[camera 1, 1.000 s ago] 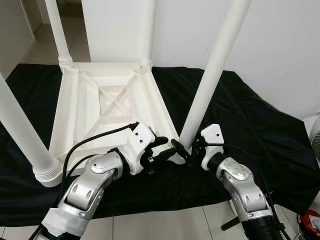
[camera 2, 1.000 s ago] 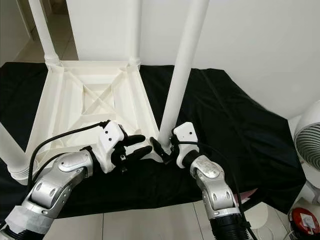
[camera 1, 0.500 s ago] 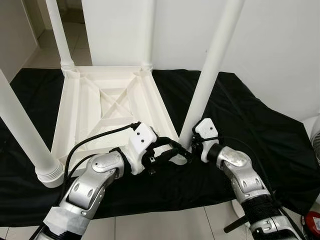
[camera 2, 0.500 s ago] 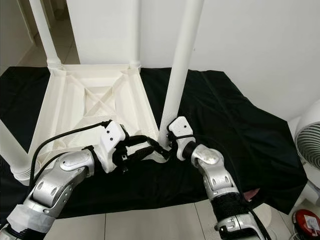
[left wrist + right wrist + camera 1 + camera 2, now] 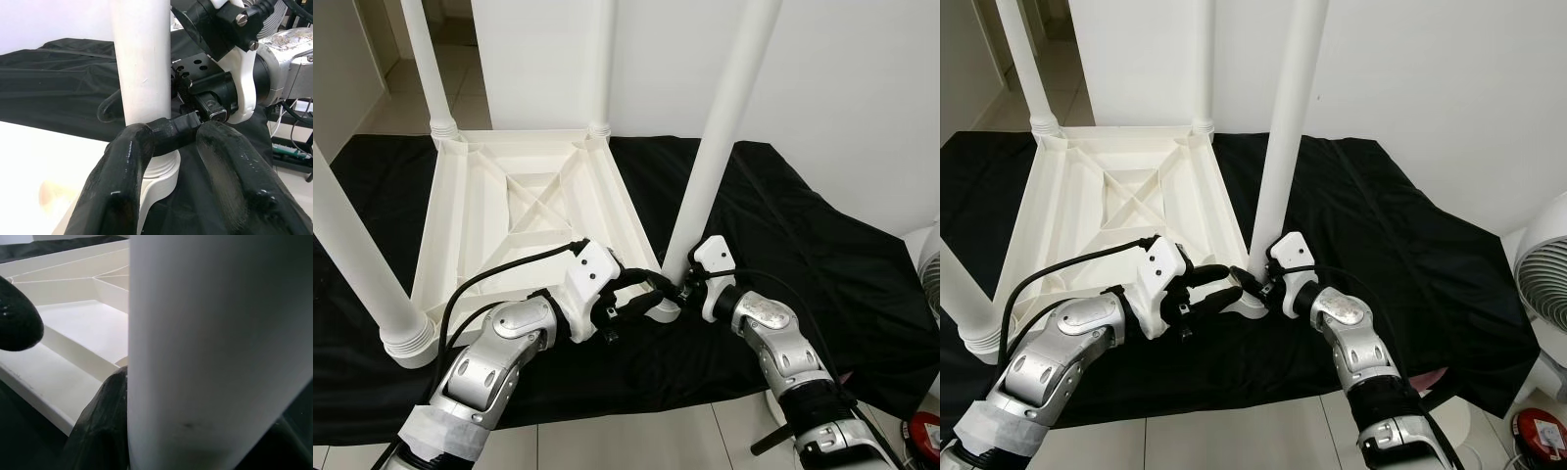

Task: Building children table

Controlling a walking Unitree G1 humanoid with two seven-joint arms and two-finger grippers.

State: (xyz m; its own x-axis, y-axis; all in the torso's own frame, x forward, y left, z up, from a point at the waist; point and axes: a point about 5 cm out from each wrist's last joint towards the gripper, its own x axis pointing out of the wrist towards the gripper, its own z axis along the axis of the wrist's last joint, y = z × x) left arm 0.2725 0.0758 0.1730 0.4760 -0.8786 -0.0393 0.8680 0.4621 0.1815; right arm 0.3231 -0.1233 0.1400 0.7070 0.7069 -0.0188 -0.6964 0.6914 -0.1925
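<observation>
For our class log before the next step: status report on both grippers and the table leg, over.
Left gripper and right gripper both at base of near-right table leg, only right gripper's fingers around it. Leg upright in corner of upturned white table on black cloth. Nothing obstructing.

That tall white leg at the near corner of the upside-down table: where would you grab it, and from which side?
Probably low down, just above the ribbed collar where the leg meets the tabletop. It is a smooth round post standing upright, so fingers close best around it from the side. The right gripper holds it there, from the open side over the black cloth; the left gripper points toward it from the table's side.
</observation>
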